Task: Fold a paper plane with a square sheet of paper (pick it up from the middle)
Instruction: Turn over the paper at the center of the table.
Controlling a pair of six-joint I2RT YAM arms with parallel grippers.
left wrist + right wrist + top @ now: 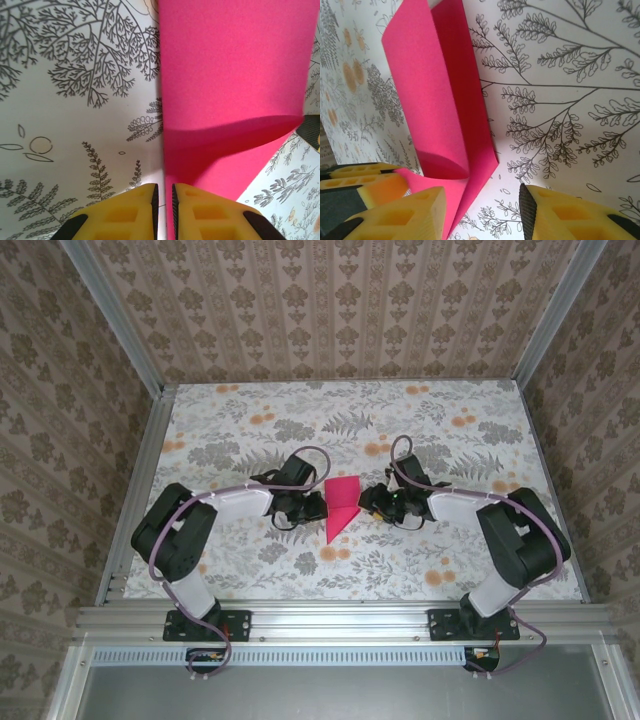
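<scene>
The paper (341,503) lies mid-bench between the two hands. It is thin, matt magenta with no marks, and partly folded into a tapering shape whose point faces the arm bases. From the right wrist, one flap (432,95) arches over the lower layer in a soft rounded roll rather than a pressed crease. The lower layer lies flat and ends in a sharp corner. From the left wrist, the raised flap throws a curved shadow across the flat sheet (230,75).

The left hand (165,189) has blocky yellow foam-like fingers with moulded square recesses and black edging. Its jaws are drawn almost together, with only a thin slit between them. The paper's straight left edge runs into that slit, but the hand is not yet pinching the paper.

The right hand (481,200) has the same yellow fingers, and its jaws stand well apart. It grips nothing, and the paper's near corner lies between the fingers on the cloth.

The bench (250,575) wears a smooth white cloth (450,445) printed with fine grey ferns and orange flowers.
</scene>
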